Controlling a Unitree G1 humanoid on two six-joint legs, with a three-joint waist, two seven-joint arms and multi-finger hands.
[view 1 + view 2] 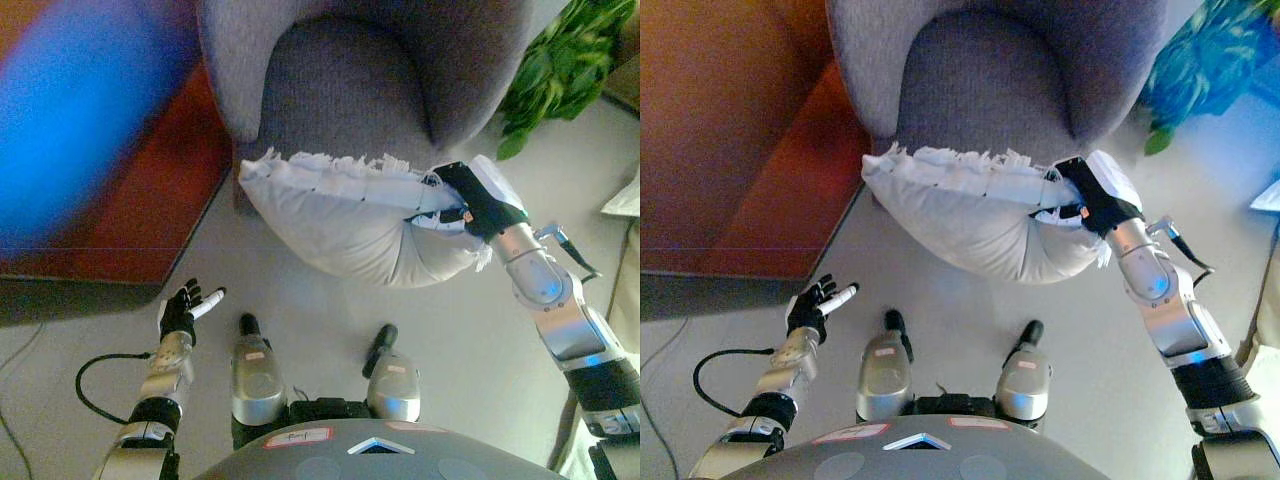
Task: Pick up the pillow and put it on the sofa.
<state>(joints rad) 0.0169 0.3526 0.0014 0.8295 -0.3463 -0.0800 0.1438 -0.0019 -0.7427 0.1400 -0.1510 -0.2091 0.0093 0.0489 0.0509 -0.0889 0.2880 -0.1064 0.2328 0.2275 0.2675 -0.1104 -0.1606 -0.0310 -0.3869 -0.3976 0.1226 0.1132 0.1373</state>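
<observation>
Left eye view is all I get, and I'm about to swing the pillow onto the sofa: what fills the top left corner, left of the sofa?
Observer: A red-brown surface, running up to the sofa.
Operator: One surface, or two?
Observer: Two tones: a blue blur over the far left, and a redder band right beside the sofa.
Operator: Fine, I'll keep the pillow off that side.
</observation>
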